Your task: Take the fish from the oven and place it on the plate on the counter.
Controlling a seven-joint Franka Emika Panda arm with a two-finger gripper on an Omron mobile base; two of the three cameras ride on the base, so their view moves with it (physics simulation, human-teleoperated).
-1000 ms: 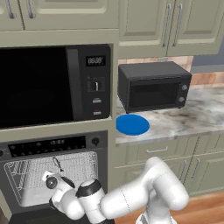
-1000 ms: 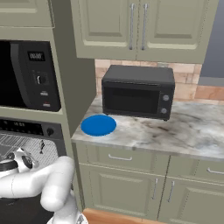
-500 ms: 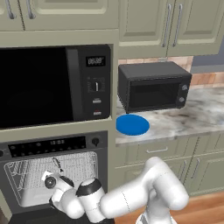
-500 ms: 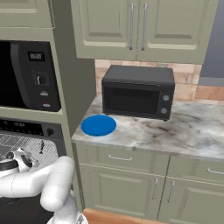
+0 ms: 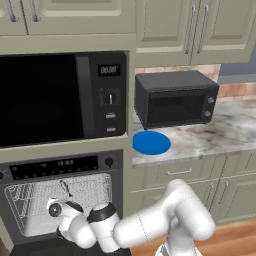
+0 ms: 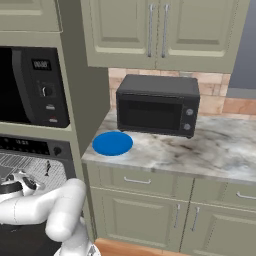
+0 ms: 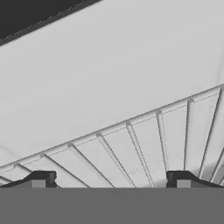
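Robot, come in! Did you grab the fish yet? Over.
Gripper open, empty, inside the oven over the wire rack. Fish not grabbed yet, on the rack. Plate bare on the counter. Nothing blocking.

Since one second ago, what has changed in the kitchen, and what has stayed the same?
Almost nothing visibly changed. The arm reaches into the oven as before; any shift of it is too small to tell. The pincer is open over the wire rack, holding nothing. The fish lies on the rack where it was, the plate is in the same spot on the counter, and the cameras have not moved.
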